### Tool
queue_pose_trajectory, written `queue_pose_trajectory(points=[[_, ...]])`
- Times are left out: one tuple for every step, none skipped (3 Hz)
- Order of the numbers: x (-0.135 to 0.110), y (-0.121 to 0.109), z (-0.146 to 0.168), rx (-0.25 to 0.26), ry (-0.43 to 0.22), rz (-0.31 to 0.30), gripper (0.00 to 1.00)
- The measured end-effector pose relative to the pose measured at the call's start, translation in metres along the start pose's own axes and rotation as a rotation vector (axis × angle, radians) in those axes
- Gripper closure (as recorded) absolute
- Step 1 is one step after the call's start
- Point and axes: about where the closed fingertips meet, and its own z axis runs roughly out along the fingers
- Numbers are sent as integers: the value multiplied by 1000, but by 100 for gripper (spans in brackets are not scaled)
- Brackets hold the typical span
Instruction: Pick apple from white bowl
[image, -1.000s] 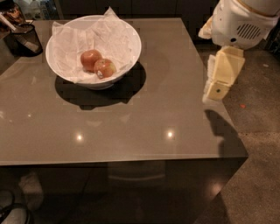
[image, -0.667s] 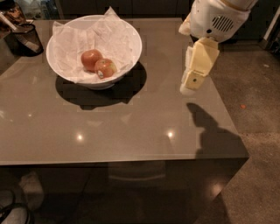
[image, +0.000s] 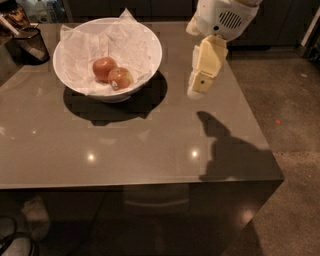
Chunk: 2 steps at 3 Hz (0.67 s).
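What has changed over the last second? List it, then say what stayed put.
The gripper has swung across above the table toward the white bowl and now hangs beside it, outside the rim. Its shadow slid along with it. Nothing was taken hold of. The apple with the sticker and the plain red apple lie in the bowl as before.

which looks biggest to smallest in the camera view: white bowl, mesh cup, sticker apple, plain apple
1. wide round white paper-lined bowl
2. dark mesh cup
3. small red-and-yellowish stickered apple and evenly red apple: about alike, unranked
The cream gripper hangs over the grey table, right of the bowl.
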Motion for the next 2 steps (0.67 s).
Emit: queue_pose_trajectory(points=[[-13,-8,8,1,-19,-1,0],[-33,-32,24,-15,-45,20,0]])
